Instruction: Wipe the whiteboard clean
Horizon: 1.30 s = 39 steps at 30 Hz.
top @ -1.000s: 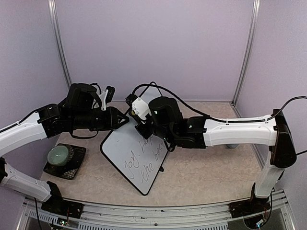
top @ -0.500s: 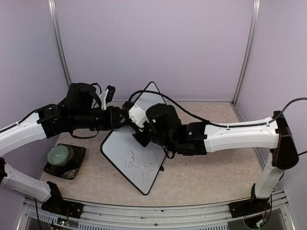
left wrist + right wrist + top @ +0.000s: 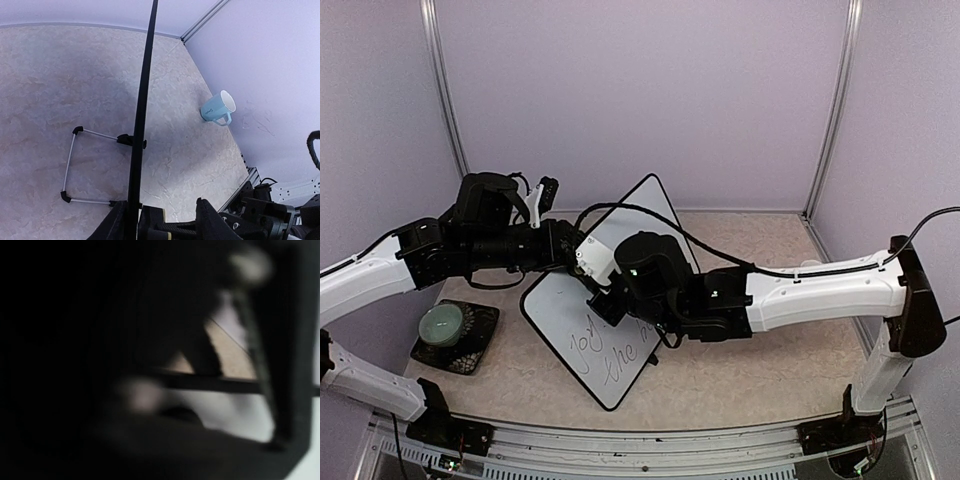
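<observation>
The whiteboard [image 3: 570, 315] stands tilted on the table with dark handwriting on its near half. My left gripper [image 3: 567, 262] is part open around its upper left edge. In the left wrist view the board shows edge-on as a thin black line [image 3: 141, 100] that runs down between the gripper's [image 3: 132, 220] fingers. My right gripper [image 3: 605, 295] is at the same edge, close beside the left one. It is nearly shut and most likely holds the board. The right wrist view is dark and blurred and shows only patches of the white board [image 3: 235, 415] and the table.
A green round thing on a black dish [image 3: 455, 335] sits at the near left. A light blue mug [image 3: 218, 108] stands upright by the right wall. The board's wire stand [image 3: 70, 165] rests on the table behind it.
The right gripper has moved left and toward the near edge of the table. The board has shifted down and left with it, and its far corner now shows.
</observation>
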### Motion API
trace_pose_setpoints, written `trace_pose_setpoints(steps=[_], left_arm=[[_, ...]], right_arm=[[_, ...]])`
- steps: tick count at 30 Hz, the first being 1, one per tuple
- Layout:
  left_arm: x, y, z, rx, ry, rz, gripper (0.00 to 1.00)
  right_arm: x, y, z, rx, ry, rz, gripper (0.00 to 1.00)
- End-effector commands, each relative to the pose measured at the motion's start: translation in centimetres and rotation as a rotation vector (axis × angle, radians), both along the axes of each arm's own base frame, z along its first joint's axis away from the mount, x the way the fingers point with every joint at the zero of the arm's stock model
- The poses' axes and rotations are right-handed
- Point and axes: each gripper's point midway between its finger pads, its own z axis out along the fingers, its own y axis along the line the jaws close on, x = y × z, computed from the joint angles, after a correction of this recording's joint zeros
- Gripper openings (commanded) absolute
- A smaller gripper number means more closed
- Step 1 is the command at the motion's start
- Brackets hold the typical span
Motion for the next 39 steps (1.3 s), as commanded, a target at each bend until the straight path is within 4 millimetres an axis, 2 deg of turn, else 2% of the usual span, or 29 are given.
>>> trace_pose_setpoints(steps=[1, 7, 21, 28, 32, 39], left_arm=[[-0.5, -0.7, 3.7, -0.123, -0.072, -0.022, 0.44], [-0.4, -0.4, 3.5, -0.125, -0.069, 0.002, 0.44], [-0.4, -0.2, 3.4, -0.130, -0.070, 0.010, 0.44], [-0.4, 0.0, 3.3, -0.130, -0.068, 0.017, 0.44], [-0.5, 0.1, 3.4, -0.133, -0.071, 0.018, 0.44], [-0.6, 0.3, 3.4, -0.134, -0.070, 0.019, 0.44]], right_arm=[[-1.8, 1.4, 0.0, -0.002, 0.021, 0.050, 0.00], [-3.3, 2.1, 0.4, -0.002, 0.022, 0.098, 0.00], [-9.0, 5.8, -0.5, -0.023, 0.074, 0.298, 0.00], [-10.9, 7.0, -0.6, -0.007, 0.113, 0.362, 0.00], [-10.6, 6.7, -0.5, -0.003, 0.114, 0.335, 0.00], [-7.6, 4.6, 0.4, -0.005, 0.077, 0.230, 0.00]])
